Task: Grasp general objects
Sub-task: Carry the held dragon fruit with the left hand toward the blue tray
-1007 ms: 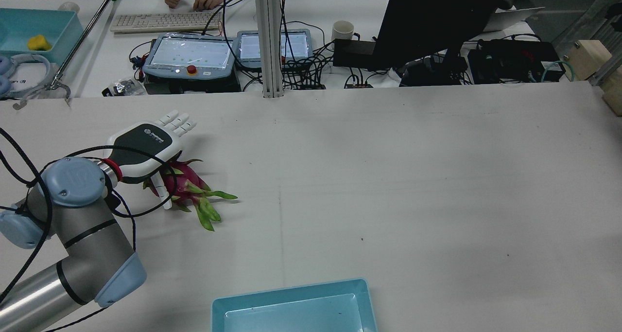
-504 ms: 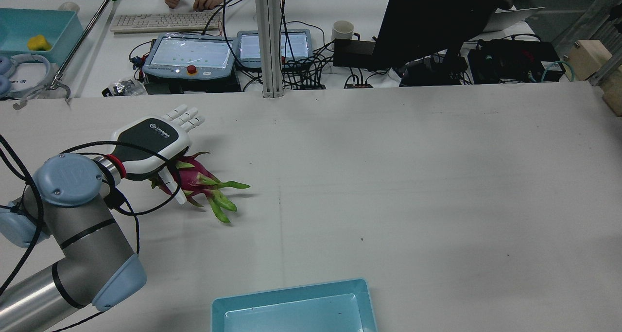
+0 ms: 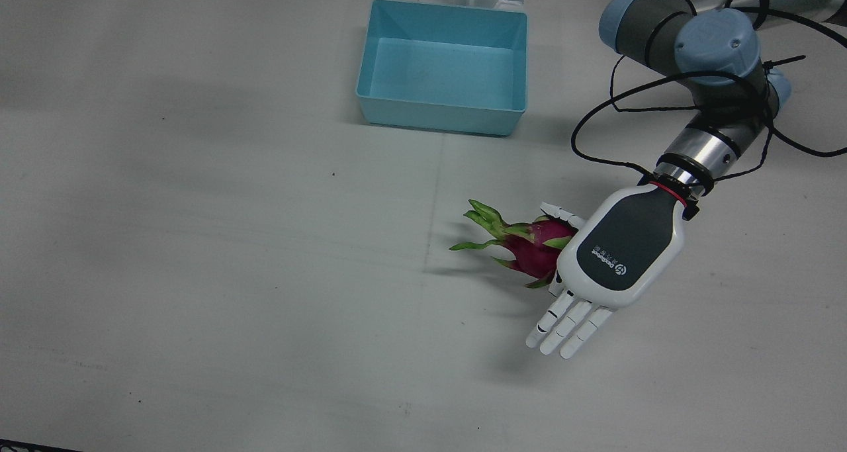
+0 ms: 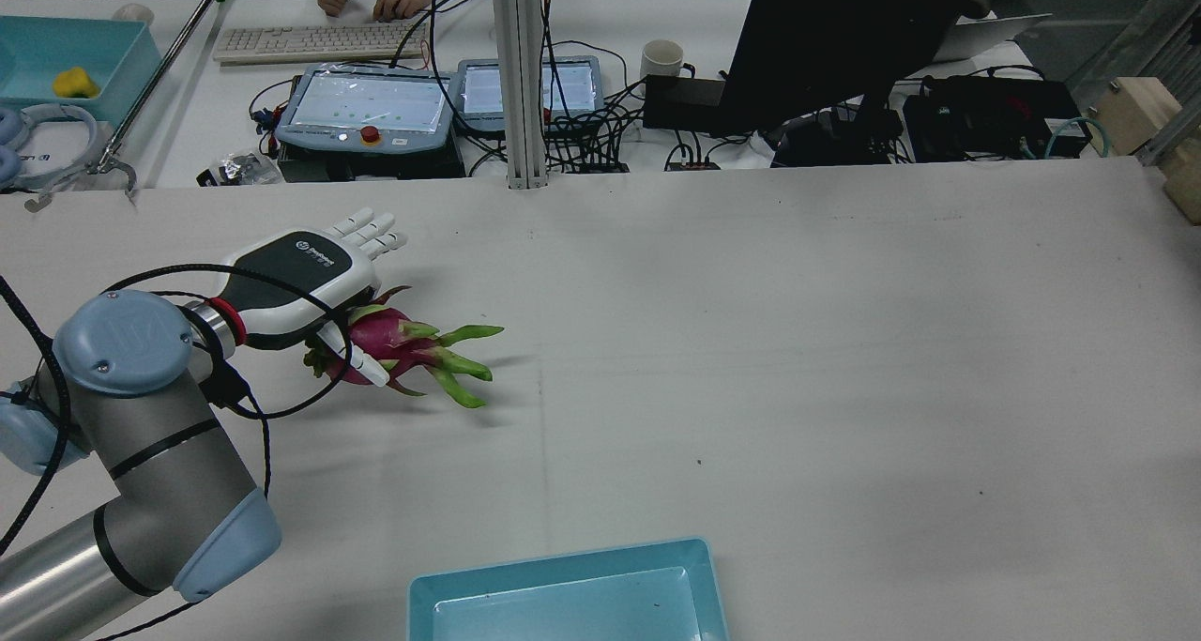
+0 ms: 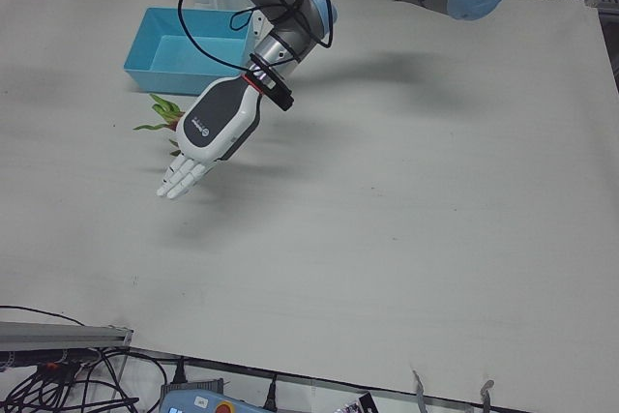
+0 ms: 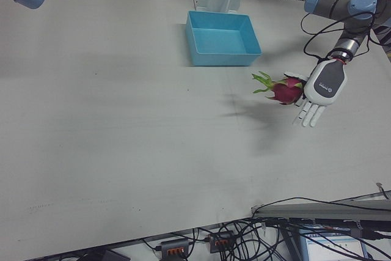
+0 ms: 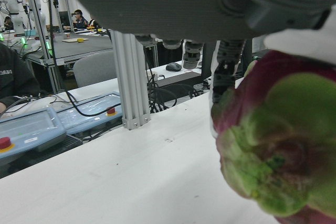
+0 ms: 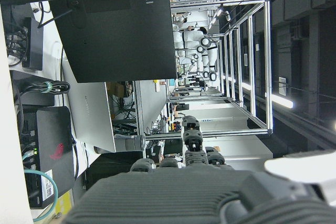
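A pink dragon fruit (image 3: 533,247) with green leaf tips is held under my left hand (image 3: 622,253), between thumb and bent index finger, while the other fingers (image 3: 562,323) stay stretched out. In the right-front view the fruit (image 6: 284,90) hangs above the table and casts a separate shadow. The rear view shows the hand (image 4: 296,275) over the fruit (image 4: 394,336), leaf tips pointing right. In the left hand view the fruit (image 7: 278,145) fills the right side. The left-front view shows the hand (image 5: 218,128) hiding most of the fruit (image 5: 160,113). My right hand shows as a dark palm edge (image 8: 173,192) and fingers.
An empty light blue bin (image 3: 440,111) stands near the robot's side of the table, also in the rear view (image 4: 563,566) and the right-front view (image 6: 223,59). Beyond the far edge are teach pendants (image 4: 366,106), a keyboard, a monitor and cables.
My left hand has moved to the right and up in the rear view, carrying the dragon fruit with it. The fruit's leaf tips have swung more level.
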Robot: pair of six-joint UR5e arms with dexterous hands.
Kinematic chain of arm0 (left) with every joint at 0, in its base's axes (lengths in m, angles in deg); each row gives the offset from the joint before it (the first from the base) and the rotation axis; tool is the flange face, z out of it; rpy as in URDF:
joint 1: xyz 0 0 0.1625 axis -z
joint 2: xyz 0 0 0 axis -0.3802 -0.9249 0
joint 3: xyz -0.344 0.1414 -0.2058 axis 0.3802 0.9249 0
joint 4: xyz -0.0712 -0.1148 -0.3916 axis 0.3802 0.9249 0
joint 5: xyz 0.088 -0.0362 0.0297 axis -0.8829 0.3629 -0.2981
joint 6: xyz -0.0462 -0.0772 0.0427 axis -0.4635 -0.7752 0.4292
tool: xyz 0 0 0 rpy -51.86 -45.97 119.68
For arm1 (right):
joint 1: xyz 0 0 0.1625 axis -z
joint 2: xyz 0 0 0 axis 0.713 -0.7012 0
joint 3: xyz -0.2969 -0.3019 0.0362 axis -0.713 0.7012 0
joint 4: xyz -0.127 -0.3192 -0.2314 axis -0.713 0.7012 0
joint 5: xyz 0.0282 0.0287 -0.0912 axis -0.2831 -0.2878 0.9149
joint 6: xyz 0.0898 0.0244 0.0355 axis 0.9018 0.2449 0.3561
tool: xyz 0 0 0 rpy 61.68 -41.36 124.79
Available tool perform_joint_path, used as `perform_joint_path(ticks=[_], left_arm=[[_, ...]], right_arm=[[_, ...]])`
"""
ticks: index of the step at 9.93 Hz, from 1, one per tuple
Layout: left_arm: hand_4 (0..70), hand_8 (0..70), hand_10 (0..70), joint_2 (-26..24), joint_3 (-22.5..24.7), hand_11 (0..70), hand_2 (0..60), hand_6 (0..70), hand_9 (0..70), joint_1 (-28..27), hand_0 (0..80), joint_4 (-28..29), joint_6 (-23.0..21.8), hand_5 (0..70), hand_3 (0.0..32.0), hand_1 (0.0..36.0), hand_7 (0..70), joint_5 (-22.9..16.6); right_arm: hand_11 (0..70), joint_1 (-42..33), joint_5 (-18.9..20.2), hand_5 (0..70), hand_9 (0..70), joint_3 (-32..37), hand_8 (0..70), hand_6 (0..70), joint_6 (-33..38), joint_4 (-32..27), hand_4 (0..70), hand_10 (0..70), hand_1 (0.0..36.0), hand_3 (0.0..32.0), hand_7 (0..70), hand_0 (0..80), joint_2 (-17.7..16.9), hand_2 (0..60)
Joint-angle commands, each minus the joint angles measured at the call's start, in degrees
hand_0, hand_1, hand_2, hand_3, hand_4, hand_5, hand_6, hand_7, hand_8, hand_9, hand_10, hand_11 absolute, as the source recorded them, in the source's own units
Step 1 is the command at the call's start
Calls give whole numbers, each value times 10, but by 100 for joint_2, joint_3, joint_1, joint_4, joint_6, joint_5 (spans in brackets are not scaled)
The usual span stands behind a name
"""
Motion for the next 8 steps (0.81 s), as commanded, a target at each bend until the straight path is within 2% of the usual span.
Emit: perform_joint_path(ticks=[1, 2, 3, 5, 6, 8], left_arm=[[397, 5, 0, -654, 140, 0, 600, 7, 18, -154, 405, -625, -286, 428, 0, 320, 162, -384], [418, 3, 0, -786, 228, 0, 600, 14, 20, -442, 419, -783, -313, 444, 0, 336, 171, -384], [404, 0, 0, -901, 263, 0, 600, 10, 19, -741, 430, -889, -322, 443, 0, 340, 167, -384], [392, 0, 0, -1471, 272, 0, 600, 4, 19, -1330, 436, -1432, -322, 437, 0, 335, 166, -376], [397, 0, 0, -1552, 272, 0, 600, 6, 20, -1559, 451, -1522, -322, 444, 0, 352, 173, -367], [418, 0, 0, -1614, 264, 0, 600, 10, 23, -1859, 463, -1558, -322, 453, 0, 360, 185, -297]], right_arm=[[0, 0, 0, 0, 0, 0, 0, 0, 0, 0, 0, 0, 0, 0, 0, 0, 0, 0], [0, 0, 0, 0, 0, 0, 0, 0, 0, 0, 0, 0, 0, 0, 0, 0, 0, 0], [0, 0, 0, 0, 0, 0, 0, 0, 0, 0, 0, 0, 0, 0, 0, 0, 0, 0], [0, 0, 0, 0, 0, 0, 0, 0, 9, 0, 0, 0, 0, 0, 0, 0, 0, 0], [0, 0, 0, 0, 0, 9, 0, 0, 9, 0, 0, 0, 0, 0, 0, 0, 0, 0], [0, 0, 0, 0, 0, 0, 0, 0, 9, 0, 0, 0, 0, 0, 0, 0, -9, 0]])
